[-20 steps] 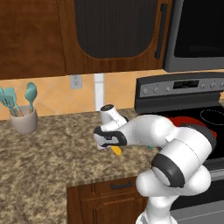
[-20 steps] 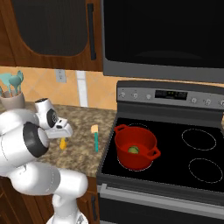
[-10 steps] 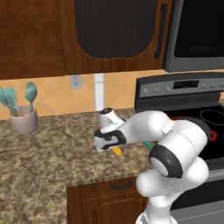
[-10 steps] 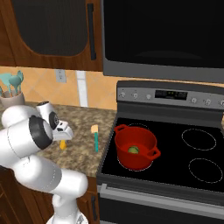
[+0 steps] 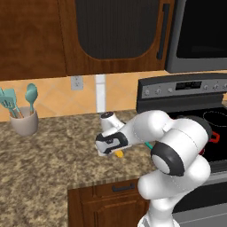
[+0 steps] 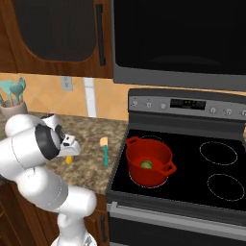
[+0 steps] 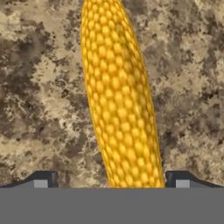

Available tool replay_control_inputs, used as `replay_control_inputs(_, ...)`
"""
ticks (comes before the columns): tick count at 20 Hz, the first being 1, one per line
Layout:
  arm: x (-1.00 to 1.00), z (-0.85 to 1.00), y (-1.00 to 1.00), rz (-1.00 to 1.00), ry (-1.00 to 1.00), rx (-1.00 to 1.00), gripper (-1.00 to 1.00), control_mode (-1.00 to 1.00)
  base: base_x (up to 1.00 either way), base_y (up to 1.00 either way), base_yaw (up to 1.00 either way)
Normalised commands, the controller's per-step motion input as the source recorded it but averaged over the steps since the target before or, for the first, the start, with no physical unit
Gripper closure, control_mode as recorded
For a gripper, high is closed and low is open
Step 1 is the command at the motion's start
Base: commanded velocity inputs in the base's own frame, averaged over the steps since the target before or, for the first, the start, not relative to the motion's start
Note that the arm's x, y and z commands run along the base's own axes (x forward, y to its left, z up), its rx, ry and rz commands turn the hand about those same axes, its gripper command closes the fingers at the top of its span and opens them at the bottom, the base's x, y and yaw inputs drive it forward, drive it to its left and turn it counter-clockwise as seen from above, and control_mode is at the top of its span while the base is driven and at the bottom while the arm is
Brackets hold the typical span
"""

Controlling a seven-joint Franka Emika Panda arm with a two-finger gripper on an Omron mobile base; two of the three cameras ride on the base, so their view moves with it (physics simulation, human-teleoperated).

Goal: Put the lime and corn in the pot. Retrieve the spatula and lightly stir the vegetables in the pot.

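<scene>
Lowered since a moment ago, the claw (image 7: 109,186) straddles the corn (image 7: 119,96) wide open, gripping nothing; closing off-centre could roll it along the counter (image 7: 39,87).

The corn (image 7: 120,100) is laid on the surface (image 5: 40,164), left of the spatula (image 6: 104,149). The lime (image 6: 146,165) is held in the pot (image 6: 148,161), which is set on the stove (image 6: 211,178).
</scene>
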Motion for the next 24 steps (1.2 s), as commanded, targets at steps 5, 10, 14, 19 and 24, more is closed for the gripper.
replay_control_inputs(5,0.00,0.00,0.00,0.00,0.00,0.00,1.00,-1.00,0.00,0.00,0.00)
replay_control_inputs(10,0.00,0.00,-0.15,0.00,0.00,0.05,1.00,-1.00,0.00,0.00,0.00)
replay_control_inputs(14,-0.42,0.28,-0.63,0.01,-0.07,0.22,1.00,-1.00,0.00,0.00,0.00)
replay_control_inputs(19,-0.87,0.80,-0.81,0.00,-0.21,0.28,1.00,-1.00,0.00,0.00,0.00)
replay_control_inputs(24,-0.89,1.00,-0.56,0.00,-0.23,0.23,1.00,-1.00,0.00,0.00,0.00)
